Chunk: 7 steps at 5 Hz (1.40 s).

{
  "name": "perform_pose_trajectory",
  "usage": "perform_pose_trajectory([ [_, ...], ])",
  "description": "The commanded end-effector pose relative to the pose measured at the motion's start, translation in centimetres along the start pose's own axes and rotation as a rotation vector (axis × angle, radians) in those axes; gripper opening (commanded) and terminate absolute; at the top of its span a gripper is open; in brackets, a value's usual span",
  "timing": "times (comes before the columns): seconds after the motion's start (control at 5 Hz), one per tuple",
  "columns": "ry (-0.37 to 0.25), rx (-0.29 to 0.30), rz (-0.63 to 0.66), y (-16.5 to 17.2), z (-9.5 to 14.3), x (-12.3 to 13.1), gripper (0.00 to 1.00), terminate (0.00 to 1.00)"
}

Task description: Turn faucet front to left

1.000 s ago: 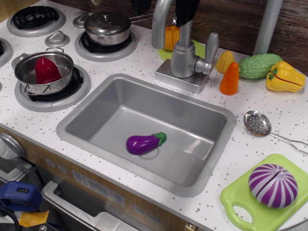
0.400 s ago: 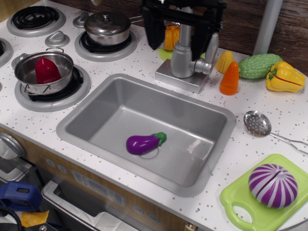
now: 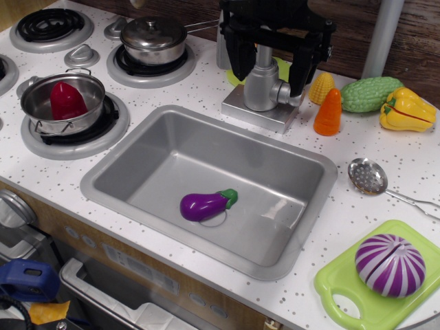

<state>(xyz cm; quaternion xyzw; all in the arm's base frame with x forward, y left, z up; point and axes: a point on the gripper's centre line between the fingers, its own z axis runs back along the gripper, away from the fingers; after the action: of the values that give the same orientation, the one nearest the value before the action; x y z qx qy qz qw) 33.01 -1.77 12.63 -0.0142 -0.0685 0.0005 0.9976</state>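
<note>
Speckled white counter point(image 3: 206, 89) backed by dark wood holds the faucet point(image 3: 261, 86), straddled by the end effector point(image 3: 269, 65), fingers apart

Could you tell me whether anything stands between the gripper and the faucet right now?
Nothing visible does. The gripper hangs open directly over the faucet, one finger on each side of its cylindrical body, with no object in the gap. The orange carrot and the yellow corn stand off to the side, outside the fingers.

End effector point(image 3: 269, 65) hides faucet point(image 3: 262, 88) spout (lever too); cutting board point(image 3: 344, 289) cropped.
</note>
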Motion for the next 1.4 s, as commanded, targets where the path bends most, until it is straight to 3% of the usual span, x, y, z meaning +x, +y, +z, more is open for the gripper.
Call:
perform_pose_trajectory([
  [0.0, -0.074, -0.015, -0.051, 1.1, -0.4, 1.5, 1.00, 0.00],
  [0.6, -0.112, 0.063, -0.132, 5.0, -0.5, 2.3, 1.00, 0.00],
  [1.2, -0.125, 0.063, -0.200, 7.6, -0.2, 3.8, 1.00, 0.00],
])
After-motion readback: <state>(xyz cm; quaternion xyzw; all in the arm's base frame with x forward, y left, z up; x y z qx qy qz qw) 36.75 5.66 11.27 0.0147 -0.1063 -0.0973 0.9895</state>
